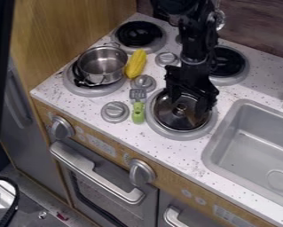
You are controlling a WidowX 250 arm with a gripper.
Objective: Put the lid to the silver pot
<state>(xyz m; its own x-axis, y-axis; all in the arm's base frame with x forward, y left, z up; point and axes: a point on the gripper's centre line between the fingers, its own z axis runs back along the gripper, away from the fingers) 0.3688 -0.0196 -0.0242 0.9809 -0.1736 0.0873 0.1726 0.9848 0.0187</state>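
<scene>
Lid: round, with a metal rim and a central knob, lying flat on the near burner (207, 127); lid seen at (169, 117).
Gripper: directly above the lid, pointing down; gripper (188, 103) open, its two fingers spread apart on either side of the knob, nothing held; contact with the lid cannot be told.
Silver pot: upright and uncovered, on a burner up and to the left of the lid in the view; silver pot (102, 65) with wire side handles.
Spatula: green-handled, just left of the lid; spatula (138, 114) with its slotted grey head away from the desk's front edge.
Corn: yellow, beyond the lid to the upper left; corn (136, 63) just beside the silver pot.
Sink: grey basin set in the speckled desk (124, 134), right of the lid; sink (226, 128).
</scene>
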